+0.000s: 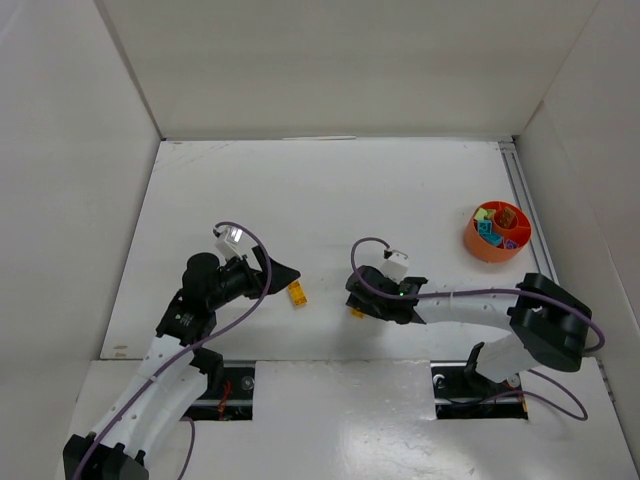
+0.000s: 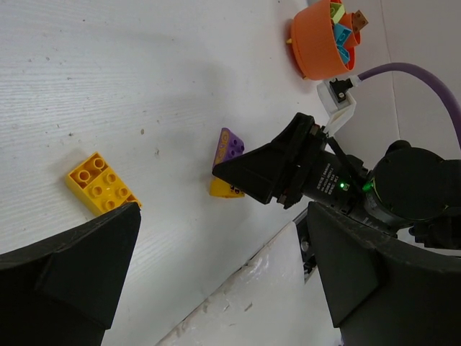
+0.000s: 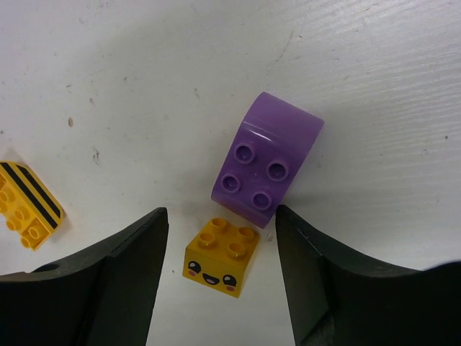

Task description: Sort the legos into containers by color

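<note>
Likely lab: white walled enclosure (image 1: 330,60) around tabletop (image 1: 330,200).

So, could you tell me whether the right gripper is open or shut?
Open: on the right gripper, the fingers stand either side of the yellow smiley brick, table showing in both gaps.

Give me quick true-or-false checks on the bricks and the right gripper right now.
1. The right gripper has its jaws open either side of the smiley yellow brick. True.
2. The purple brick is in the orange bowl. False: it lies on the table, beside the smiley yellow brick.
3. The striped yellow brick lies loose on the table. True.
4. The orange bowl is empty. False: it holds several bricks.
</note>
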`<state>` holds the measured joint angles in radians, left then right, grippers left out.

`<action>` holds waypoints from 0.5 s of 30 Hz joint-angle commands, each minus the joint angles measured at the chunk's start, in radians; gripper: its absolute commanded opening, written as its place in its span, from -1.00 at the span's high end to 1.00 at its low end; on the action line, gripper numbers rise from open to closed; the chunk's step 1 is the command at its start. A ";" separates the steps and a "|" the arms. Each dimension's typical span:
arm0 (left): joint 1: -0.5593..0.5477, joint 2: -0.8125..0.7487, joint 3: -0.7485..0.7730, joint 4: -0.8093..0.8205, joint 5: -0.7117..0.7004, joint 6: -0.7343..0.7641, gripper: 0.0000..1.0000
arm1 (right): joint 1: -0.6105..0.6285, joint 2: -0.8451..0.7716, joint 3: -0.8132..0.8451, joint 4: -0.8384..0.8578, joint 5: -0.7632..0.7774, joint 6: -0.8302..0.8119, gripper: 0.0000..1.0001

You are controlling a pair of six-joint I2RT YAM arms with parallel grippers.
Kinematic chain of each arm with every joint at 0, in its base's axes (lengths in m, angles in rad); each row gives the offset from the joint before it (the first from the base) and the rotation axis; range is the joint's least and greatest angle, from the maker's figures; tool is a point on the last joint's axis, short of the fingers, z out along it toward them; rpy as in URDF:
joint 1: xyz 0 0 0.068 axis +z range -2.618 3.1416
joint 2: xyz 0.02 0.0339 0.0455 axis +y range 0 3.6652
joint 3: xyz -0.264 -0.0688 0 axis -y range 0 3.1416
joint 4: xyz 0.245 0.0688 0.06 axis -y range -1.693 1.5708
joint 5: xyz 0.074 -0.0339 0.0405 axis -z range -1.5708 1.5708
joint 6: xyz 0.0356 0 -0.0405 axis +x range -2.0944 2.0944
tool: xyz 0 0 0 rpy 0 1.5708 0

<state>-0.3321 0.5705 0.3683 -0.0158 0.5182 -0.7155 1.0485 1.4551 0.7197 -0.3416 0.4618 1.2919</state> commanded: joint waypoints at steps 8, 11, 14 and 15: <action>-0.004 -0.024 -0.006 0.033 0.017 0.002 -1.00 | -0.028 -0.001 -0.025 -0.048 0.023 0.044 -0.32; -0.004 -0.024 -0.006 0.033 0.017 0.002 -1.00 | -0.073 -0.001 -0.045 -0.007 0.023 0.044 -0.32; -0.004 -0.024 -0.006 0.033 0.017 0.002 -1.00 | -0.096 0.045 -0.045 0.009 0.005 0.021 -0.32; -0.004 -0.024 -0.006 0.033 0.017 0.002 -1.00 | -0.096 0.063 -0.017 0.021 0.005 0.012 -0.32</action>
<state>-0.3321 0.5598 0.3679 -0.0166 0.5198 -0.7155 0.9680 1.4593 0.7071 -0.3058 0.4713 1.3190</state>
